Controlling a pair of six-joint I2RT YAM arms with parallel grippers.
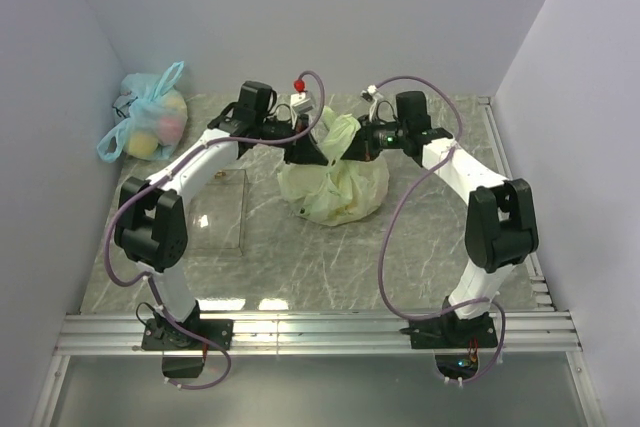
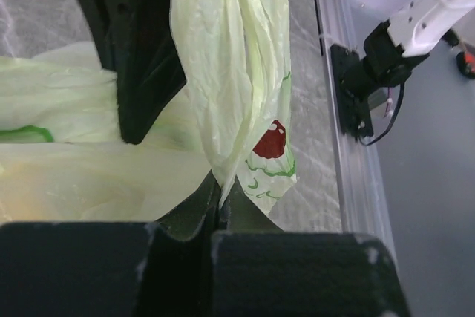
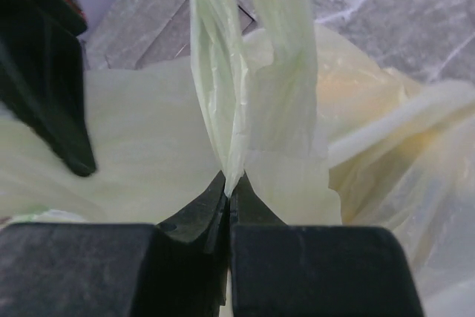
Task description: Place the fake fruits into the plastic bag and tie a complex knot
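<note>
- The left gripper (image 2: 219, 200) is squeezed shut on one long handle (image 2: 230, 72) of the plastic bag (image 1: 335, 187).
- The right gripper (image 3: 228, 187) is squeezed shut on the other handle (image 3: 252, 72).
- Both grippers are close together just above the bag. The bag sits on the table (image 1: 330, 267) between the two arms.
- I can't see the fake fruits clearly. A soft yellow glow (image 3: 356, 102) shows through the plastic, so I think they are inside.
- I think the knot is the job now.
- The plastic is thin and slippery. A hard tug could make a handle slide out of the fingers.
- Too strong a pull could rip the handle, or lift the bag and tip it.
- The arms are so close that they could bump when the handles cross over.
</note>
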